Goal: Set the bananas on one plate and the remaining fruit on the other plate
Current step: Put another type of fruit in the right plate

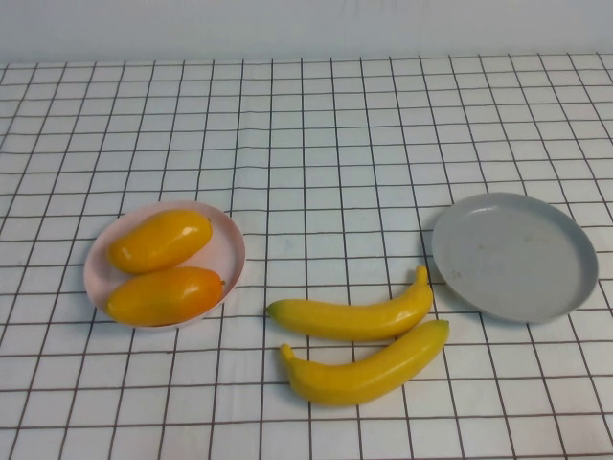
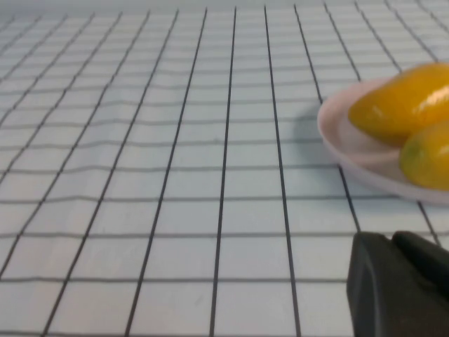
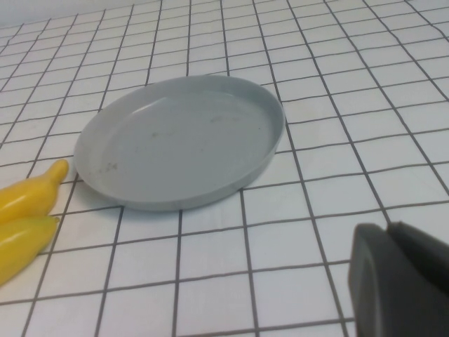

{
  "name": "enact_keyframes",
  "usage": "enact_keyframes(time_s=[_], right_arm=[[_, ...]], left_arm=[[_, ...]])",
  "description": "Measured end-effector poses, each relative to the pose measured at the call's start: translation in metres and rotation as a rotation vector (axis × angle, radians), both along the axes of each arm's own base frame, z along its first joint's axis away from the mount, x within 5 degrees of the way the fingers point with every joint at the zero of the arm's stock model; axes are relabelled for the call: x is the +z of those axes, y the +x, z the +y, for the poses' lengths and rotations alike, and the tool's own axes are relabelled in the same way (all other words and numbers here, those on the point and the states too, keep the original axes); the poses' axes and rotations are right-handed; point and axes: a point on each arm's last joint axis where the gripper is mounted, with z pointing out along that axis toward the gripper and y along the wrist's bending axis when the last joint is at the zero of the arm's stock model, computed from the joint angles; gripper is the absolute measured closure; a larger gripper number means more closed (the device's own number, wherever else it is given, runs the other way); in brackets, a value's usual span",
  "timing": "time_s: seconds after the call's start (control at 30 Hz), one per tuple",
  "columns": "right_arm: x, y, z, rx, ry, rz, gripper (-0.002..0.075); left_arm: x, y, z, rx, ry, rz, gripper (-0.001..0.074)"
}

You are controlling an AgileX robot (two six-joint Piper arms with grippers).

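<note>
Half of the sorting is looking finished. Both mangoes (image 1: pixel 160 240) (image 1: pixel 165 295) are lying side by side inside the pink plate (image 1: pixel 230 251), on the left of the counter (image 1: pixel 316 125), touching each other along their lengths. The left wrist view is showing the same two fruits (image 2: pixel 400 105) sitting within that plate's rim (image 2: pixel 337 140).

The other half is still waiting. The grey plate (image 1: pixel 514 256) is sitting on the right of the counter with nothing in it, and the right wrist view is confirming its bare inside (image 3: pixel 179 140). The two bananas (image 1: pixel 354 314) (image 1: pixel 369 369) are lying on the counter itself, between the two plates and a little toward the robot, one just beside the other. The farther banana's tip is reaching close to the grey plate's rim without resting on it. In the right wrist view their ends (image 3: pixel 31 193) (image 3: pixel 21 239) are showing just beside the plate.

Neither arm is appearing in the high view. The left tool (image 2: pixel 400 288) is hanging low over bare counter near the pink plate; the right tool (image 3: pixel 400 281) is hanging near the grey plate. Only a dark corner of each is showing, but both are shut, and neither is holding anything visible.

What is remaining, by my judgement, is moving both bananas onto the grey plate, most likely work for the right arm.
</note>
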Motion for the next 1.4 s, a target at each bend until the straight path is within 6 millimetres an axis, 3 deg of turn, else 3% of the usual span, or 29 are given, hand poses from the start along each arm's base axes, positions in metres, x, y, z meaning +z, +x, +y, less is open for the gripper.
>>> enact_keyframes(time_s=[0.13,1.1,1.17,1.27,1.4], right_arm=[[0.000,0.000,0.000,0.000,0.000,0.002,0.0742],[0.000,0.000,0.000,0.001,0.009,0.002,0.0742],[0.000,0.000,0.002,0.005,0.069,0.003,0.0742],[0.002,0.000,0.009,0.021,0.293,0.009,0.0742],[0.011,-0.001,0.020,0.053,0.770,0.016,0.0742]], left_arm=[[-0.006,-0.002,0.000,0.001,0.005,0.068,0.0737],[-0.006,-0.002,0.000,0.001,0.005,0.071,0.0737],[-0.006,-0.002,0.000,0.001,0.005,0.071,0.0737],[-0.006,-0.002,0.000,0.001,0.005,0.071,0.0737],[-0.006,-0.002,0.000,0.001,0.005,0.071,0.0737]])
